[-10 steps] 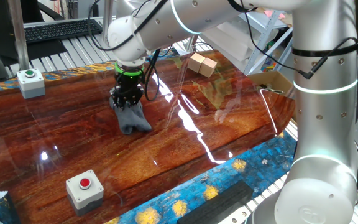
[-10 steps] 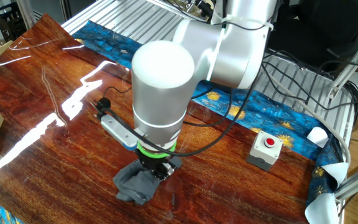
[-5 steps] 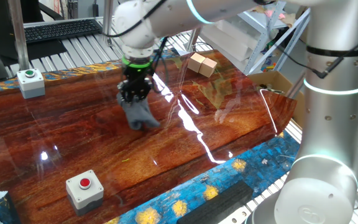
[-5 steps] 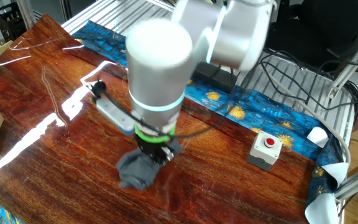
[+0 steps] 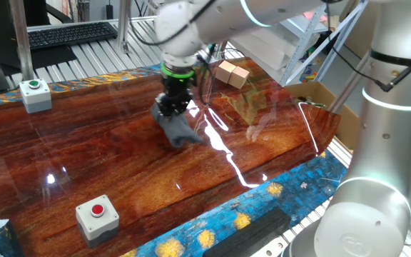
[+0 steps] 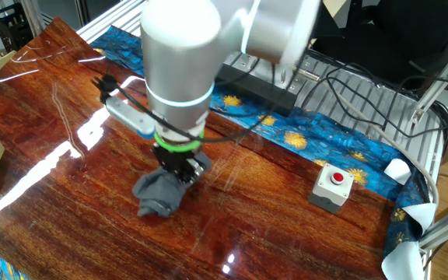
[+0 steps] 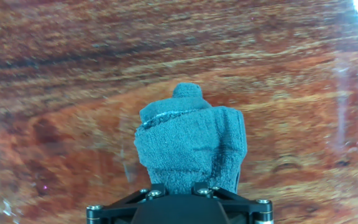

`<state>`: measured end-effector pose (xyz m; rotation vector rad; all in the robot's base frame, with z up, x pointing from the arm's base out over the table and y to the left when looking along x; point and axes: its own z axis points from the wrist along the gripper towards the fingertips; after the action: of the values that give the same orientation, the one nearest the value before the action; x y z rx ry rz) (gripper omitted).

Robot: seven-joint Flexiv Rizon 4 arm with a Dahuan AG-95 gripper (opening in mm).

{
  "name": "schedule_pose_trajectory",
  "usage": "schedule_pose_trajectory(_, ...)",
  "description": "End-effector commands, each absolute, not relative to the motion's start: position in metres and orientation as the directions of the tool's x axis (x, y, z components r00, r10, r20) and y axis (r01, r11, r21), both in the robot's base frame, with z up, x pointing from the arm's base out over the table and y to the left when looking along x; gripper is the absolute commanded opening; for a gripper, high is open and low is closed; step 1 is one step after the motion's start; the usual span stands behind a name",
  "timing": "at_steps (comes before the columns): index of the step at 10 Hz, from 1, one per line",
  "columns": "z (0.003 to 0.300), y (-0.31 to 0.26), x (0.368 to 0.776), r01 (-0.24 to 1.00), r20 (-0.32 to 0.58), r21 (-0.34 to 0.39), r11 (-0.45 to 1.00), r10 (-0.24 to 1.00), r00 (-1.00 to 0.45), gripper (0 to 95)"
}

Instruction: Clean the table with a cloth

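Observation:
The table (image 5: 105,153) is a glossy reddish-brown wood-grain top with a blue-and-yellow patterned edge (image 5: 262,203). The cloth (image 5: 179,130) is a small dark grey-blue rag, bunched and hanging from my gripper. My gripper (image 5: 173,108) points straight down and is shut on the cloth's top. In the other fixed view the gripper (image 6: 179,166) holds the cloth (image 6: 158,194), which trails out on the wood (image 6: 68,225). In the hand view the cloth (image 7: 191,146) is bunched ahead of the gripper (image 7: 179,186).
Two tan wooden blocks (image 5: 232,73) sit at the far edge. A grey box with a red button (image 5: 97,216) stands near the front; one with a green button (image 5: 34,93) stands far left. A cardboard box (image 5: 312,96) is at the right. The arm's column (image 5: 380,143) rises at right.
My gripper has slid the cloth across the tabletop to the right in one fixed view, toward the wooden blocks. The grip on the cloth stays the same.

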<state>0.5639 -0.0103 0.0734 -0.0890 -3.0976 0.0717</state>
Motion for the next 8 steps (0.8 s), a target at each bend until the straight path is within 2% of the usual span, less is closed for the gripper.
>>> schedule_pose_trajectory(1, 0.0713, -0.0286, 0.5527, 0.029, 0.031, -0.043, 0.999, 0.031, -0.999, 0.0)
schedule_pose_trajectory(8, 0.0684, -0.0321, 0.5452, 0.031, 0.051, -0.012, 0.999, 0.031, -0.998, 0.0)
